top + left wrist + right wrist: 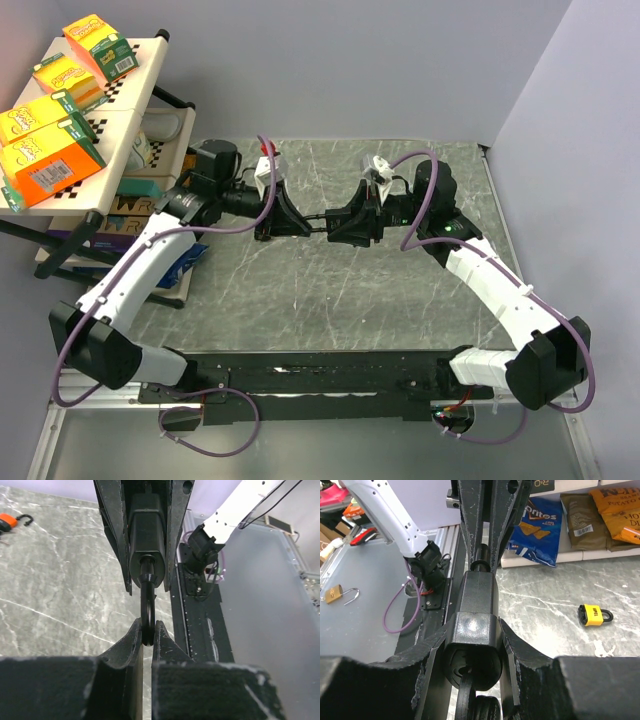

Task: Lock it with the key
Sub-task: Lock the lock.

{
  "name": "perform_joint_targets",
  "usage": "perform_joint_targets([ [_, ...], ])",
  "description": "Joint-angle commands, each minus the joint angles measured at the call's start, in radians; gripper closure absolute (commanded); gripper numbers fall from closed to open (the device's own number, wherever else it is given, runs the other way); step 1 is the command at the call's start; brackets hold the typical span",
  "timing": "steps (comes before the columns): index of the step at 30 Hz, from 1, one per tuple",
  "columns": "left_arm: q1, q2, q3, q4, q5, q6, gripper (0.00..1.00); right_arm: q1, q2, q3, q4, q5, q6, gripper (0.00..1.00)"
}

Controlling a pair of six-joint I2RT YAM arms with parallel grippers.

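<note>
Right pincer [472, 645] sits nearest in its wrist view, clamped around the black body of the lock [477, 592]. What may be the key [466, 697] pokes out at 6 o'clock as a dark stub, too cropped to be sure. Beyond, at 12 o'clock, the left pincer [147, 632] is closed on the shackle [146, 600], nipping the thin bar with its very tips. So the lock hangs in the air between the two arms, above the middle of the table [330, 300]. Farther out, a yellow padlock [594, 615] lies on the table at 3 o'clock, and a blue chip bag [535, 525] stands at 1 o'clock off its edge.

The weak point, I judge, is the grip on the shackle. The bar is round, slim and smooth, so any twist for the key could spin or slide it out of the tips. If the arms push off-line, the shackle may jam rather than seat. If both grips loosen, the lock drops to the table.
</note>
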Motion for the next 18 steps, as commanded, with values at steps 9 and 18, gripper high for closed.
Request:
perform_joint_targets([
  [9,-0.074,0.047,0.075,0.149,0.088,-0.072,0.99,0.065,0.040,0.056,0.127,-0.016,-0.020,1.00],
  [18,-0.133,0.052,0.059,0.280,-0.084,0.005,0.99,0.156,0.076,0.028,0.269,-0.006,0.092,1.00],
])
